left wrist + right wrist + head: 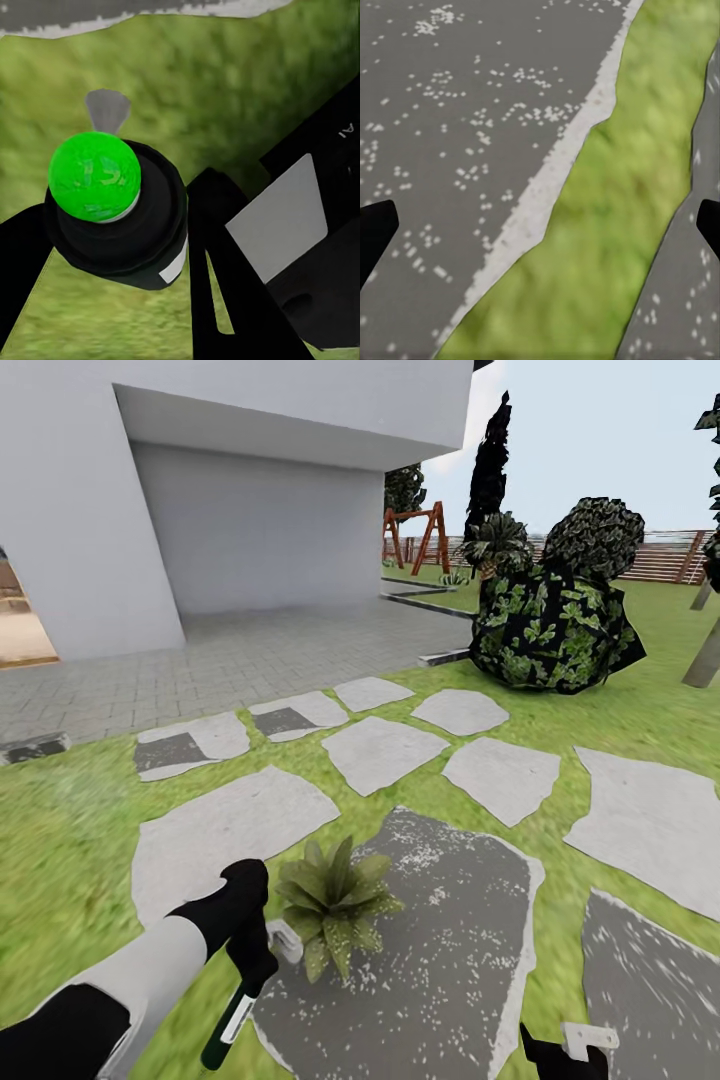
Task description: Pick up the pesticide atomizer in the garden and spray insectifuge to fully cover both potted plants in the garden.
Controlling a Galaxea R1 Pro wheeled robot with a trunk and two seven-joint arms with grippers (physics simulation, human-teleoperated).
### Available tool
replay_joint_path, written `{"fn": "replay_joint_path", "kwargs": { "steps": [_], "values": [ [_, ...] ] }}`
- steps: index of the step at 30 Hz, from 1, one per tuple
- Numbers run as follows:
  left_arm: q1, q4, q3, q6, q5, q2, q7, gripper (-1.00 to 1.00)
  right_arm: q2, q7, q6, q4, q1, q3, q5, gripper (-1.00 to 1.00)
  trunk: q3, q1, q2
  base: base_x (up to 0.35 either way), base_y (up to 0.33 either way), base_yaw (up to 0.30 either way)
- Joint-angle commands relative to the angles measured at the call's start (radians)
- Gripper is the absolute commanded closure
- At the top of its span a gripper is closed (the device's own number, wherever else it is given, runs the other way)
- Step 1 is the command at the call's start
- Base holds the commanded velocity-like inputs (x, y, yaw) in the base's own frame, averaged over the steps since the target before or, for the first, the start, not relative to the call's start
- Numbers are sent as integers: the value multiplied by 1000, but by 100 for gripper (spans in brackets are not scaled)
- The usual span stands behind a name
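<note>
A potted plant [335, 905] with pointed olive-green leaves stands on a dark speckled slab [450, 940] in the garden lawn [80, 810]. Just to its left, my left gripper [250, 958] is shut on the pesticide atomizer [228, 1025]. Its dark body hangs down and its black head [285, 942] has a grey nozzle. In the left wrist view the atomizer [120, 225] is seen end on with its green dot [94, 176], held between black fingers [225, 262] of my left gripper [120, 240]. My right gripper [541, 229] is open over the slab edge and grass, and it also shows low in the head view [565, 1052].
Grey stepping slabs [385, 750] cross the grass toward a paved area [250, 650] by the white house wall [90, 510]. A big dark bush [555, 625] stands at the back right, with a swing frame [415, 535], a wooden fence [660, 560] and a tree trunk [705, 650].
</note>
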Motion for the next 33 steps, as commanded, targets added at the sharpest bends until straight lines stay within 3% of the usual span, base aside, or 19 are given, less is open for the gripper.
{"fn": "replay_joint_path", "kwargs": {
  "steps": [1,12,24,33],
  "values": [
    [-3,-5,-1,10,-11,-3,-10,100,0,7,-4,1,-1,-9,5,-100,-1,0,0,0,0,0],
    [-1,1,-5,13,-13,-5,-8,100,-1,7,-4,-1,-1,-8,6,-100,-1,0,0,49,193,0],
    [11,9,-5,7,-14,9,0,100,-3,7,-4,-1,-1,-9,6,-100,-1,0,0,1,14,0],
    [8,-1,-2,9,-13,0,1,100,-2,6,-4,-1,-1,-9,5,-100,-1,0,0,98,99,-23]
  ]
}}
